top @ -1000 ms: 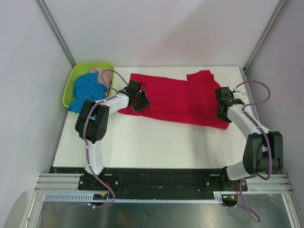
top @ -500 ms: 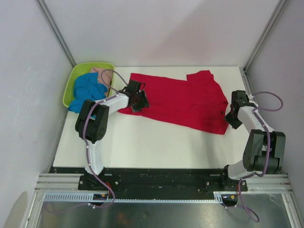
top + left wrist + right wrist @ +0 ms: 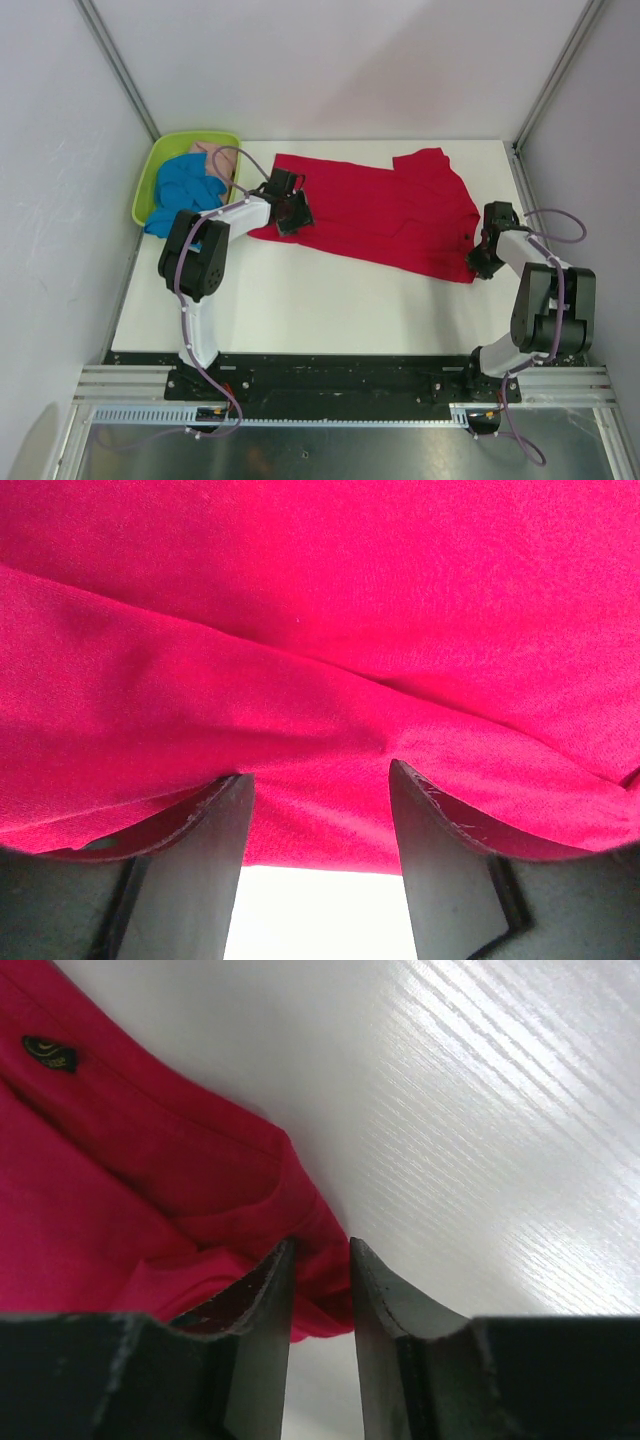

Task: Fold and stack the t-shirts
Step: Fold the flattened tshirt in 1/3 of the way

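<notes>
One red t-shirt (image 3: 380, 210), lying flat, long axis left-right

**Top external camera:** fixed high above and behind the arm bases. It faces down and forward, far enough off to take in the whole table (image 3: 330, 300), the red shirt (image 3: 380, 210) and the green basket (image 3: 146, 180).

**Left wrist camera:** looks out past the left gripper (image 3: 318, 780), whose fingers frame the bottom edge. It sits very near the cloth, and red fills nearly all of the view.

**Right wrist camera:** looks past the right gripper (image 3: 320, 1255), close and low over the table, toward the shirt's corner.

**Shared ground:** the red shirt appears in all three views. The left wrist sees its left end, the right wrist its near right corner.
</notes>
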Robot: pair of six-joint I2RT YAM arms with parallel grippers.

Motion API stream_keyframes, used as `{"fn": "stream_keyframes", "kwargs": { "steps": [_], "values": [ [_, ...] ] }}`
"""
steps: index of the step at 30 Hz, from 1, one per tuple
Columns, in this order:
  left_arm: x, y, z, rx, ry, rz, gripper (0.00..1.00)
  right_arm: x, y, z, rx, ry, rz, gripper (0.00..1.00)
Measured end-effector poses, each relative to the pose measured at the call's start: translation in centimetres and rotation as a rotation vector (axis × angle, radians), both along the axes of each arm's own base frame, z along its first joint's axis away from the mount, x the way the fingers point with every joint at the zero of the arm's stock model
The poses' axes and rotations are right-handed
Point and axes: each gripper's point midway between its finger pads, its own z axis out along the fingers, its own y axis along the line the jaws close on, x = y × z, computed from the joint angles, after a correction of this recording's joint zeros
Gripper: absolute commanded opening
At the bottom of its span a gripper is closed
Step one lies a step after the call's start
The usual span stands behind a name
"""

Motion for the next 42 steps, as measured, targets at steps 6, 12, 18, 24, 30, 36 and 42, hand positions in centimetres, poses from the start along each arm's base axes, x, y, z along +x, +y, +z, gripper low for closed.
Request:
{"fn": "stream_keyframes", "kwargs": {
  "steps": [6, 12, 18, 24, 30, 36, 42],
  "values": [
    [0.0, 0.0, 0.0, 0.0, 0.0, 0.001, 0.63, -0.1, 0.1, -1.6, 0.016, 0.038, -0.009, 0.04],
    [0.0, 0.0, 0.0, -0.002, -0.001, 0.001, 0.65, -0.2, -0.7, -1.7, 0.027, 0.034, -0.043, 0.0],
    [0.0, -0.2, 0.2, -0.015, -0.002, -0.01, 0.69, -0.4, -2.3, -1.6, 0.029, 0.027, -0.093, 0.05],
    [-0.7, 0.4, 0.5, -0.009, 0.006, -0.016, 0.7, -0.7, -2.8, -1.5, 0.019, 0.043, -0.093, 0.3],
    [-0.8, 4.3, 1.7, 0.031, -0.004, 0.044, 0.62, -0.3, -3.1, 1.3, -0.023, 0.011, -0.058, 0.36],
    [0.7, 7.4, 2.9, 0.111, -0.061, 0.11, 0.6, 3.7, 1.2, 5.8, -0.071, -0.124, 0.098, 0.37],
    [1.8, 8.6, 4.2, 0.189, -0.098, 0.138, 0.57, 4.4, 6.9, 5.9, -0.053, -0.14, 0.266, 0.36]
  ]
}}
